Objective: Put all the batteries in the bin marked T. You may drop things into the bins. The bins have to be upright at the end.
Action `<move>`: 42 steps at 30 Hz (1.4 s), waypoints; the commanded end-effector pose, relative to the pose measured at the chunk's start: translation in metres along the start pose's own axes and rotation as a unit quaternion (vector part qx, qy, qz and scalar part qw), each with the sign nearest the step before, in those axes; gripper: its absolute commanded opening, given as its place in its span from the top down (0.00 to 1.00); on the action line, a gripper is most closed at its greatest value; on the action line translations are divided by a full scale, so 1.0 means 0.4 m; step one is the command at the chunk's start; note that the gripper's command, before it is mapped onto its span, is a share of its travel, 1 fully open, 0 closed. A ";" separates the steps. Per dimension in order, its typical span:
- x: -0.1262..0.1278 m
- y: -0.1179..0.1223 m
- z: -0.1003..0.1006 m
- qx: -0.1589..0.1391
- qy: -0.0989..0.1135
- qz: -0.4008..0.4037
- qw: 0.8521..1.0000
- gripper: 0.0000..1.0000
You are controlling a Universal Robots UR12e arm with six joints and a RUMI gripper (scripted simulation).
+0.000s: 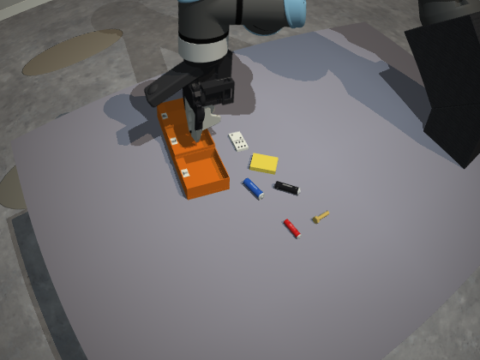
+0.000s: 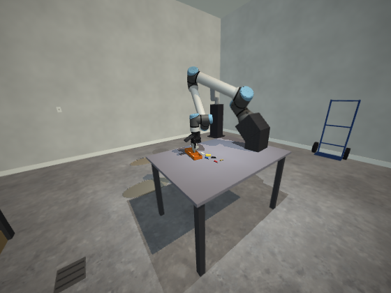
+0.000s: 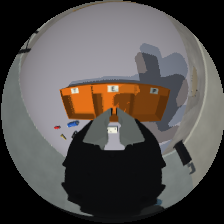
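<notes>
The bin marked T [image 1: 208, 189] [image 3: 81, 104] is the near end of a row of three joined orange bins, upright; no battery shows in it. A blue battery [image 1: 253, 189] [image 3: 73, 124] lies on the table beside it. A black battery [image 1: 287, 188] [image 3: 75, 134] lies to the right of the blue one in the top view. A smaller red battery [image 1: 292, 228] [image 3: 57, 127] lies nearer the front. My gripper [image 1: 196, 141] [image 2: 194, 151] [image 3: 114, 108] is shut, with nothing seen between its tips. It points down at the middle bin; its exact height is unclear.
The middle bin [image 1: 173, 147] and far bin [image 1: 171, 105] carry other labels. A white domino [image 1: 238, 141] [image 3: 112, 130] and a yellow block [image 1: 264, 163] lie right of the bins. A small brass-coloured bolt [image 1: 321, 217] [image 3: 63, 136] lies near the red battery.
</notes>
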State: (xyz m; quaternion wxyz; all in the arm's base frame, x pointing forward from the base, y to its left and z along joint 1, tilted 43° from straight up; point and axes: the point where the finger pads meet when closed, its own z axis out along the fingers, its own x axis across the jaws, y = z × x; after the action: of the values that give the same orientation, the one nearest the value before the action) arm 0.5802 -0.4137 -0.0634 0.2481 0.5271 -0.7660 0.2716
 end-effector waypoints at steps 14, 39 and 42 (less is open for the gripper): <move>0.000 -0.001 -0.001 0.000 0.000 0.000 1.000 0.96; 0.000 -0.001 -0.011 0.000 0.000 0.000 1.000 0.96; 0.000 -0.001 -0.021 0.000 0.000 0.000 1.000 0.96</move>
State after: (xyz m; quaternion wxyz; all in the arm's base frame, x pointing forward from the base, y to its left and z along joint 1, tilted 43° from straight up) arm 0.5805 -0.4114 -0.0610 0.2481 0.5271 -0.7660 0.2716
